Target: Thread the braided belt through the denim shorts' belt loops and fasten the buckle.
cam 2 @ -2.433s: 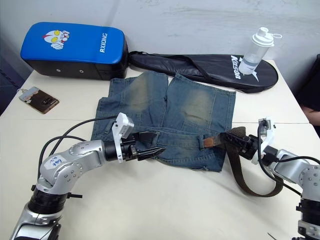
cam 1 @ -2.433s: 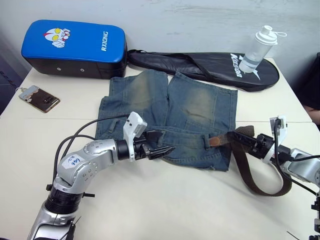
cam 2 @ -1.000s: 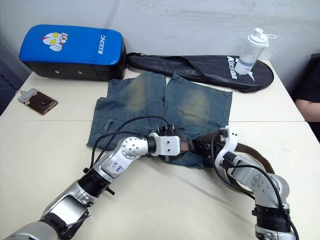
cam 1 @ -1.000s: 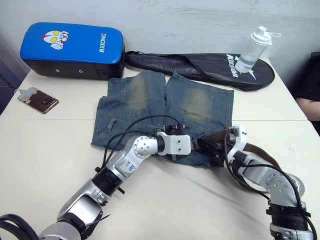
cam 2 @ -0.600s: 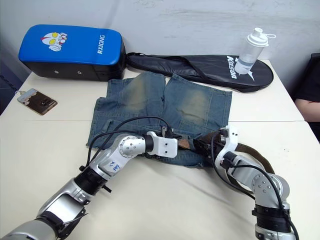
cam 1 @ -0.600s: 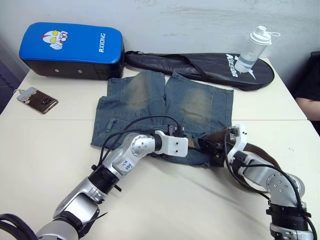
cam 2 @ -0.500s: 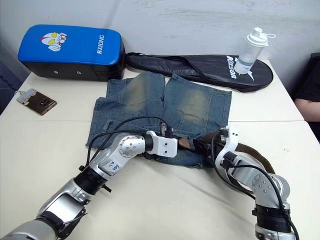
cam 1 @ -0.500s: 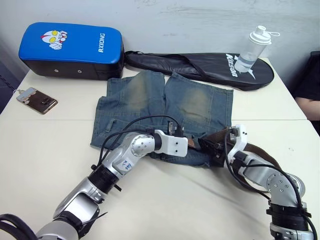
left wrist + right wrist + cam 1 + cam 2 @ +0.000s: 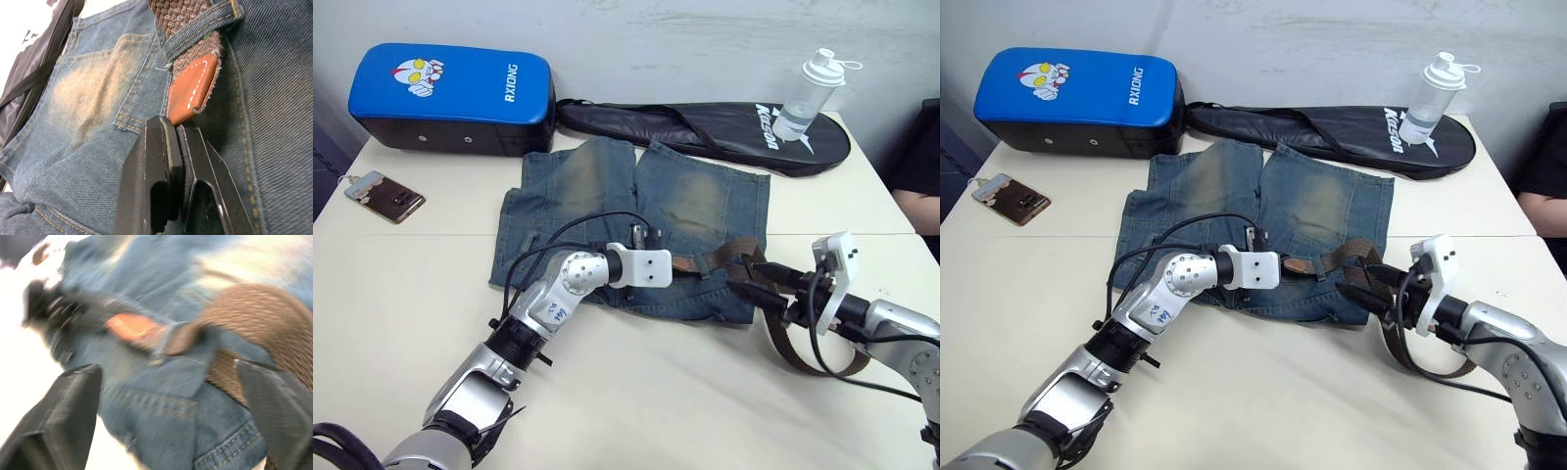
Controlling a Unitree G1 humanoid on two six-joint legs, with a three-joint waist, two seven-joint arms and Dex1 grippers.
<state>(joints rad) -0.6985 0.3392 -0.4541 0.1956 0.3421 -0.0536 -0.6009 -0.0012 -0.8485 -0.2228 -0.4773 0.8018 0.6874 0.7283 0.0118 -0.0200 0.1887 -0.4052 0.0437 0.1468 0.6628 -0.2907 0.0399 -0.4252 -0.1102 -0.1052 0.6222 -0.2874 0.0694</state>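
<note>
The faded denim shorts [image 9: 607, 186] lie flat mid-table, waistband toward me. The braided belt [image 9: 734, 250] runs brown along the waistband, passes under one of the belt loops [image 9: 195, 29] and ends in an orange-brown leather tip [image 9: 190, 90]. My left gripper [image 9: 172, 125] is shut on the edge of that tip. To the right the belt humps up, then curls off the shorts onto the table [image 9: 803, 357]. My right gripper [image 9: 756, 284] hovers open just off the shorts' right edge, holding nothing. The buckle is hidden.
At the back of the table lie a blue padded case [image 9: 450, 93], a black racket bag [image 9: 705, 127] and a clear bottle [image 9: 808, 93]. A phone [image 9: 384, 194] lies at the left edge. A person's arm [image 9: 915, 206] shows at the far right.
My left gripper has shut on the belt's leather tip. My right gripper has let go of the belt, opened wide and pulled back to the right. The belt now humps up on the waistband.
</note>
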